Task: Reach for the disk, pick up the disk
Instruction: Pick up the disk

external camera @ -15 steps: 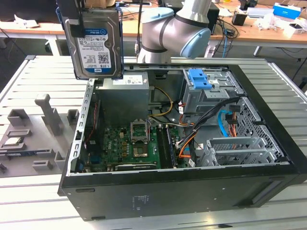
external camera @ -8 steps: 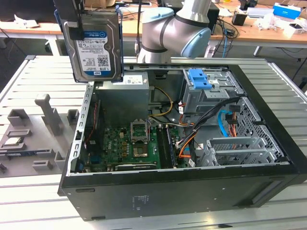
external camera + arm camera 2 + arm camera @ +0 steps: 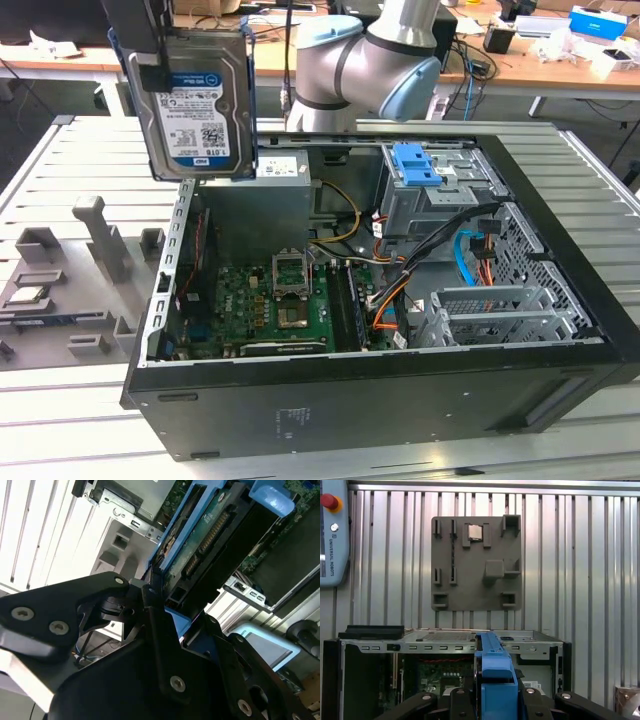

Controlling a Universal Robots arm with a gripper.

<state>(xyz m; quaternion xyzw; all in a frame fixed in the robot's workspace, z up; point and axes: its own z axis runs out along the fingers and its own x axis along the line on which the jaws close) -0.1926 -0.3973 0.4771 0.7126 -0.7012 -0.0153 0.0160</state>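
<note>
Gripping disk [image 3: 197,100] edges, pincer [image 3: 150,70] hangs clear above case [image 3: 400,400].

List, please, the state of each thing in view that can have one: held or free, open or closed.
disk: held in the air above the case's corner, upright, label facing the exterior view.
gripper: shut on the disk, clamping its blue frame.
computer case: lying on its side, side panel off, inside open.
fixture plate: flat on the table, one pocket holding a small square part.
</note>
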